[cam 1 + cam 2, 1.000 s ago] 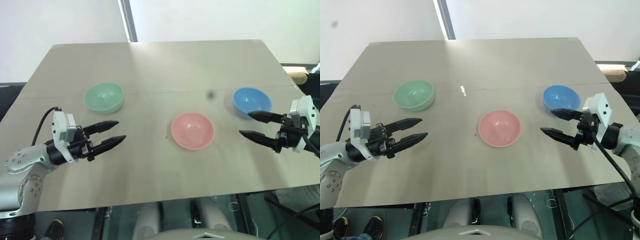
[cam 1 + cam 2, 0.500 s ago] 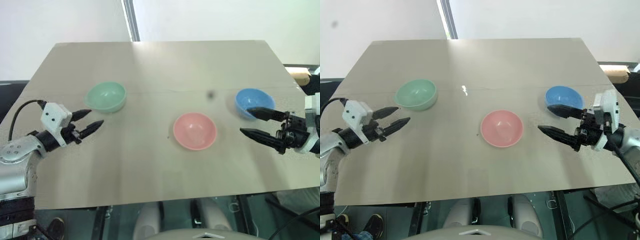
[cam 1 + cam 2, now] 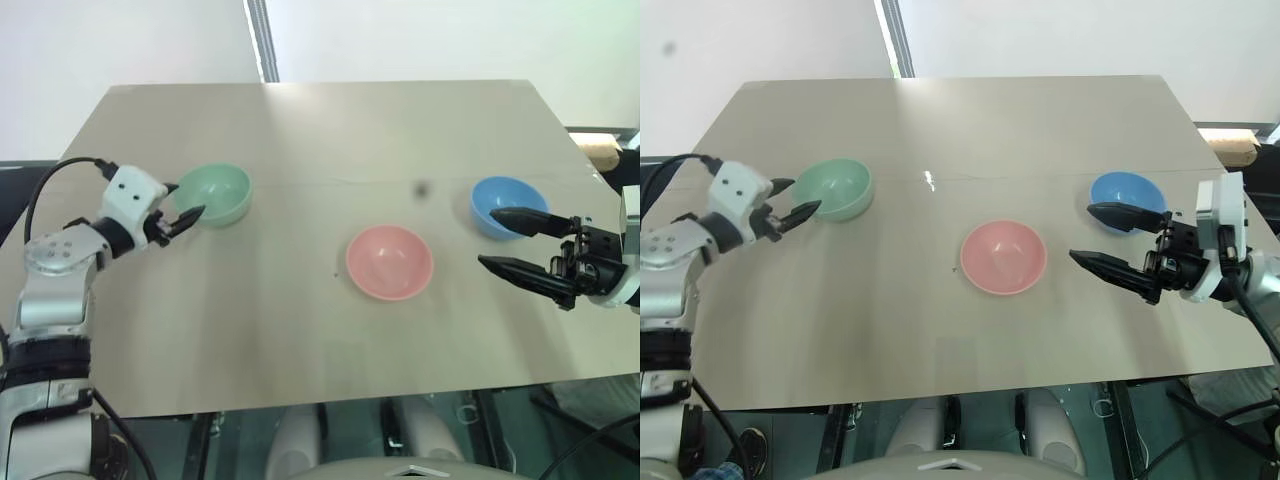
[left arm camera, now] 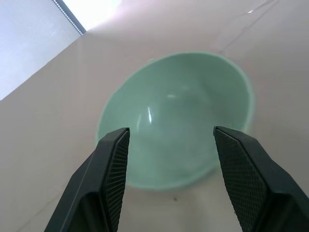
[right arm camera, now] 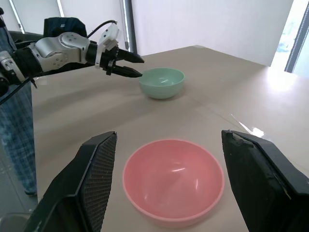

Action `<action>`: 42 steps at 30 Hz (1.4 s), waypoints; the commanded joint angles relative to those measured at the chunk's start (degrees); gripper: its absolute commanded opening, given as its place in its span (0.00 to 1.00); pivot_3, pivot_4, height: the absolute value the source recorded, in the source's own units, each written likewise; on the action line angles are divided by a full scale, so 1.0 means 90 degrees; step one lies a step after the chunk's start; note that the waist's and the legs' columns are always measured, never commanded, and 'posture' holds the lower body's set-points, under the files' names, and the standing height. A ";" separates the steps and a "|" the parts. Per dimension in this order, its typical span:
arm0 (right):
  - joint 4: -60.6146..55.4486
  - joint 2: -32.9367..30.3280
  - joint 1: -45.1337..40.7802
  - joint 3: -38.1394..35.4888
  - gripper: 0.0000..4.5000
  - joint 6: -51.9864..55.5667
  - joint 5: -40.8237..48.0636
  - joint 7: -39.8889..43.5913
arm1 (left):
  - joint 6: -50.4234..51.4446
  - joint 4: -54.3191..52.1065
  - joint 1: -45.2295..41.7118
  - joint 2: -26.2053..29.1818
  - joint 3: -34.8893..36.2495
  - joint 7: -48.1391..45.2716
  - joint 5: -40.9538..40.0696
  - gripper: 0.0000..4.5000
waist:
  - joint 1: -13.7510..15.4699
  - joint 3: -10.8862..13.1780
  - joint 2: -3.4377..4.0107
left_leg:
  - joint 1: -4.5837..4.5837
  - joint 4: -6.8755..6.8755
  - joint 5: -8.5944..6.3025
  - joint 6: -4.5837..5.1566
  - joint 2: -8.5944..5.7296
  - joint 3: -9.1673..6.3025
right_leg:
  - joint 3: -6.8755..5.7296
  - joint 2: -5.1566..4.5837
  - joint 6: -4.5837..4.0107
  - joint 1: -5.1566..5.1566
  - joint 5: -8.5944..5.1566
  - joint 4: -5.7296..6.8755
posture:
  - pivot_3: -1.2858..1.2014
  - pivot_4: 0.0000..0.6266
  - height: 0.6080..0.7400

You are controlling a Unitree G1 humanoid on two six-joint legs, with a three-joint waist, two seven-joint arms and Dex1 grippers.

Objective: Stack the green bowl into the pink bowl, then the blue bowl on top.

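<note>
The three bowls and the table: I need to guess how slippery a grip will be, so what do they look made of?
The green bowl, pink bowl and blue bowl look like smooth, slightly glossy plastic: even colour, thin rims, soft light glints inside. The table seems to be matte pale wood or laminate, with faint grain; which one cannot be told.

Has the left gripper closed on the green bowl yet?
No. In the left wrist view the left gripper stands open just short of the green bowl, its fingers apart and off the rim.
</note>
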 commanded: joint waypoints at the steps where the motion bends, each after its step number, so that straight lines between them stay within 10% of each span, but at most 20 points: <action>1: -0.0240 -0.0116 -0.0024 -0.0151 0.84 -0.0156 0.0171 -0.0123 | -0.0296 0.0339 -0.0274 0.0069 -0.0189 -0.0026 0.0214 0.65 | -0.0008 0.0000 0.0000 | 0.0000 0.0000 0.0000 0.0000 0.0000 0.0000 | 0.0000 0.0000 0.0000 0.0000 0.0000 0.0000 | 0.52 0.24 1.00; 19: -0.0352 -0.0219 0.0362 -0.0267 0.84 -0.0362 0.0297 -0.0398 | -0.1468 0.0619 -0.0273 0.0476 -0.0202 -0.1254 -0.0152 0.65 | 0.0002 0.0001 -0.0001 | 0.0001 0.0012 0.0000 0.0000 0.0002 -0.0001 | -0.0002 0.0001 0.0000 0.0000 0.0000 0.0012 | 0.52 0.24 1.00; 32: -0.0255 -0.0310 0.0197 -0.0164 0.84 -0.0458 0.0296 -0.0447 | -0.1945 0.2318 -0.1235 0.0476 -0.1387 -0.0975 0.1299 0.65 | 0.0038 0.0001 -0.0003 | -0.0004 0.0028 0.0000 0.0000 0.0001 -0.0008 | -0.0010 0.0002 0.0001 0.0002 0.0000 0.0017 | 0.52 0.24 1.00; 39: -0.0348 -0.0311 0.0333 -0.0281 0.86 -0.0470 0.0325 -0.0519 | -0.2454 0.3266 -0.1969 0.0190 -0.1766 -0.0837 0.1672 0.05 | 0.0025 0.0003 -0.0006 | -0.0009 0.0038 0.0000 0.0001 0.0002 -0.0007 | -0.0009 0.0003 0.0000 0.0004 0.0000 0.0018 | 0.52 0.24 1.00; 42: -0.0365 -0.0321 0.0381 -0.0328 0.86 -0.0481 0.0335 -0.0547 | -0.2634 0.3388 -0.2069 0.0128 -0.1805 -0.0983 0.1642 0.01 | 0.0018 0.0003 -0.0005 | -0.0009 0.0039 0.0000 0.0001 0.0002 -0.0008 | -0.0009 0.0003 0.0000 0.0004 0.0000 0.0023 | 0.52 0.24 1.00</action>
